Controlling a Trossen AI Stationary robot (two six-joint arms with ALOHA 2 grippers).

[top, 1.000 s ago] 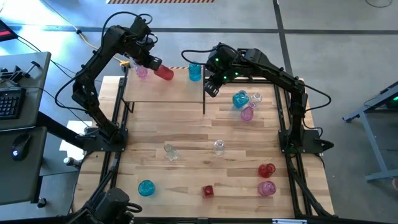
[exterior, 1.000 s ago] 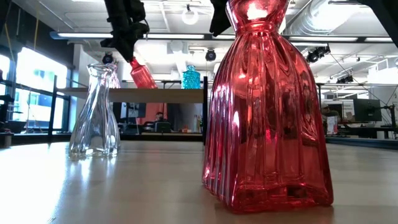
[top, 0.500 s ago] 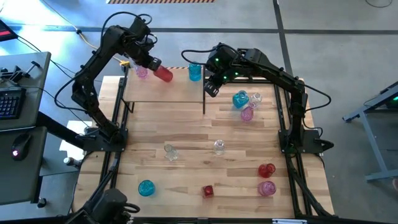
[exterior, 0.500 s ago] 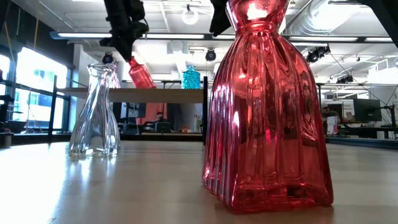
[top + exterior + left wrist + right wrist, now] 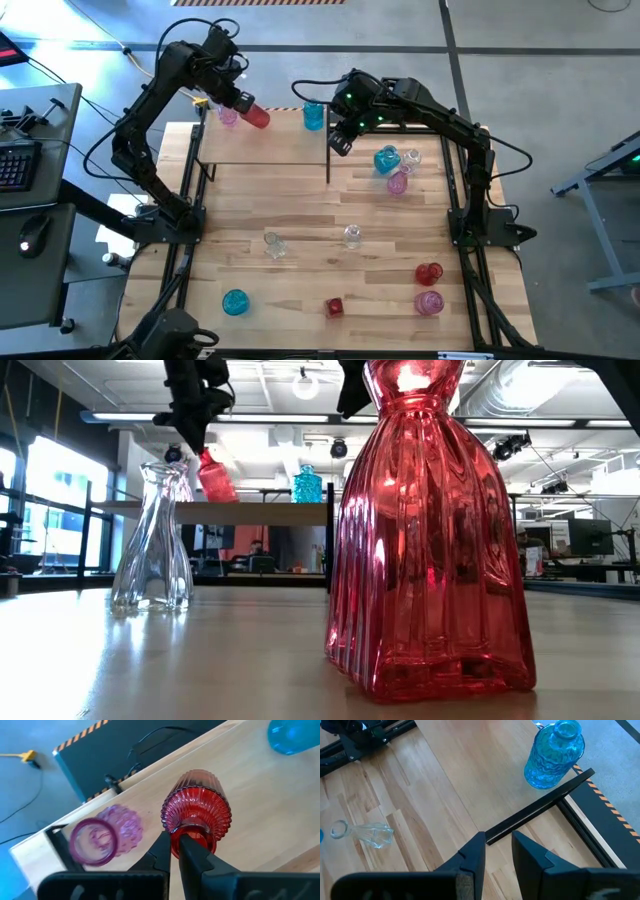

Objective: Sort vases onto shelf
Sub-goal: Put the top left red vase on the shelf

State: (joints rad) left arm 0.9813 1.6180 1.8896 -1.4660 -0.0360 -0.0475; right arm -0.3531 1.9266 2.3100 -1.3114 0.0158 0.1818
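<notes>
My left gripper [image 5: 175, 851] is clamped tight on the rim of a red vase [image 5: 196, 809], holding it tilted above the back left part of the shelf [image 5: 270, 145]. From the wrist camera I can see the vase's mouth, the fingers on its rim, but I can't tell whether its base touches the wood. In the low view the red vase [image 5: 214, 477] hangs just over the shelf edge, with the arm cut off at the top of the picture.

Right beside it a pink vase [image 5: 102, 834] stands on the shelf, near the back left corner. A blue vase [image 5: 313, 116] stands toward the back right of the shelf.

My right gripper [image 5: 496, 851] hovers off the shelf's right front corner, fingers a little apart with nothing between them.

Out on the table [image 5: 300, 290] the rest sit scattered: a blue, clear and pink cluster [image 5: 396, 165] near the right arm, and two clear ones [image 5: 272, 243] mid-table, too small to tell upright from tipped. Another red vase [image 5: 430, 540] fills the low view, blocking most of the table behind it.
</notes>
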